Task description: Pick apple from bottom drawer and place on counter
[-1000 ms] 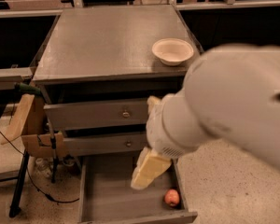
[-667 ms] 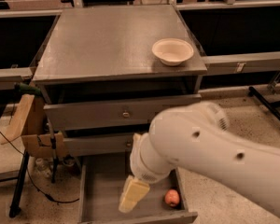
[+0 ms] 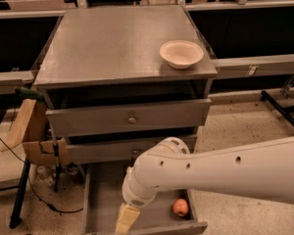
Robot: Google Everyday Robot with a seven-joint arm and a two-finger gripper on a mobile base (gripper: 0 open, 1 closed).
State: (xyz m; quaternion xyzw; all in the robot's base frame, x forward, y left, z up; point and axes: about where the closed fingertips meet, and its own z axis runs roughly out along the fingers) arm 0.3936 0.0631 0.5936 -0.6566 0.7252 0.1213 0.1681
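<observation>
The small red-orange apple (image 3: 180, 207) lies in the open bottom drawer (image 3: 102, 204), near its front right corner. My white arm reaches in from the right and hangs over the drawer. My gripper (image 3: 126, 220) is low over the drawer's middle, to the left of the apple and apart from it; only a cream finger (image 3: 127, 217) shows. The grey counter (image 3: 112, 38) is the cabinet's top, above the two shut upper drawers.
A cream bowl (image 3: 181, 54) stands at the counter's right front corner. A cardboard piece and a stand with cables (image 3: 32, 136) are left of the cabinet. Dark shelving and a rail run behind and to the right.
My arm has swung down and to the left; the gripper has dropped lower over the drawer's middle. The apple and bowl have not moved.
</observation>
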